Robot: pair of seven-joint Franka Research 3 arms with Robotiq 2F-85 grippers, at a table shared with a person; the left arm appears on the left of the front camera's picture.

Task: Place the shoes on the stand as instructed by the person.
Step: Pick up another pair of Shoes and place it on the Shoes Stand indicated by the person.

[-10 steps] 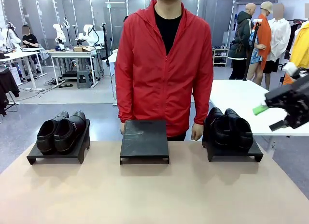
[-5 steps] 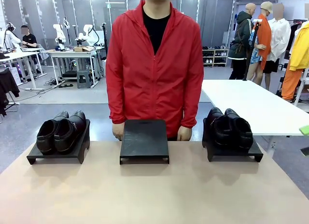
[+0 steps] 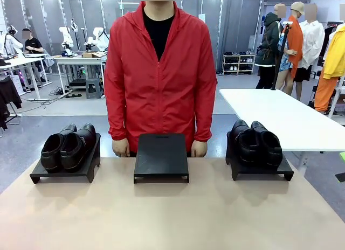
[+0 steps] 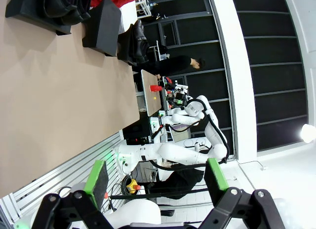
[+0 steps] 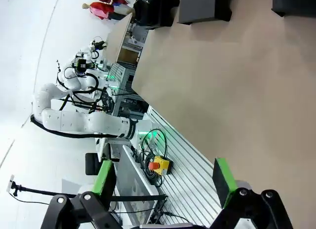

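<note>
Person (image 3: 159,77) further left behind table (image 3: 172,217)

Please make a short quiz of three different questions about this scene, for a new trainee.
1. True or false: the middle stand carries a pair of shoes.
2. How many pairs of shoes sit on stands? A) one B) two C) three
3. Fill in: the person stands behind the ____ stand.

Key:
1. False; it is bare.
2. B: the left pair and the right pair.
3. middle
</note>
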